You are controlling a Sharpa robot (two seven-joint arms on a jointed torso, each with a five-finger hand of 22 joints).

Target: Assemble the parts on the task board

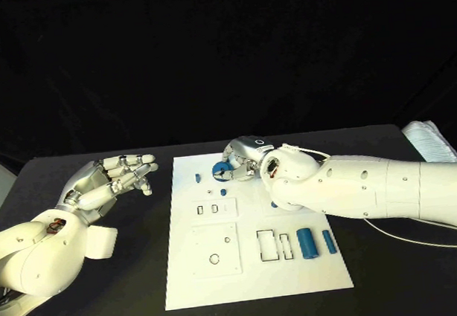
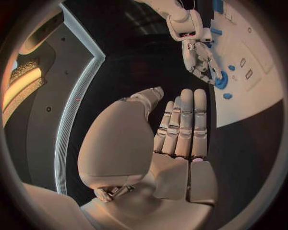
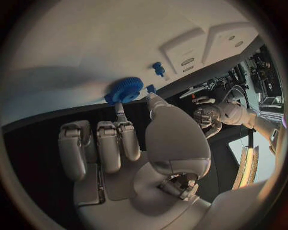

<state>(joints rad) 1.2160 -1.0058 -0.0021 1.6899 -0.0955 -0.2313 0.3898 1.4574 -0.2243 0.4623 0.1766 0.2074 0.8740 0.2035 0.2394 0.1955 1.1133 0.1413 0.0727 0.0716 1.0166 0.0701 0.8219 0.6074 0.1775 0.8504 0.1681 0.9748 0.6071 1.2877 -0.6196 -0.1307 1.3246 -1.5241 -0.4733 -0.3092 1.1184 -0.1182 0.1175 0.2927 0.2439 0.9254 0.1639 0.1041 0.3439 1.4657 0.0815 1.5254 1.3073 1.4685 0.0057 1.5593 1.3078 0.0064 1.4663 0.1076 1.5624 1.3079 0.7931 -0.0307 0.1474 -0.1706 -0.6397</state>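
At the twelve o'clock end of the white task board (image 1: 197, 291), we are holding a blue gear (image 1: 222, 172) with our right hand (image 1: 253, 160). Seen from the right wrist, the gear (image 3: 125, 89) is sitting on the board's edge with the thumb (image 3: 157, 103) and one fingertip (image 3: 120, 109) pressing against its toothed rim, while the other fingers are lying curled beside it. Just past the gear, toward six o'clock, we are seeing two small blue pegs (image 1: 198, 178) standing in the board, then a white plate with two slots (image 1: 208, 209) and a larger white plate with an oval hole (image 1: 215, 249). At about four o'clock on the board, two blue cylinders (image 1: 306, 243) are lying side by side next to a rectangular outline (image 1: 268, 245). Our left hand (image 1: 115, 180) is hovering over the black table (image 1: 101, 303) at nine o'clock of the board, apart from it, holding nothing; from the left wrist view its fingers (image 2: 186, 122) are lying straight and close together, with the thumb (image 2: 147, 98) set off to one side.
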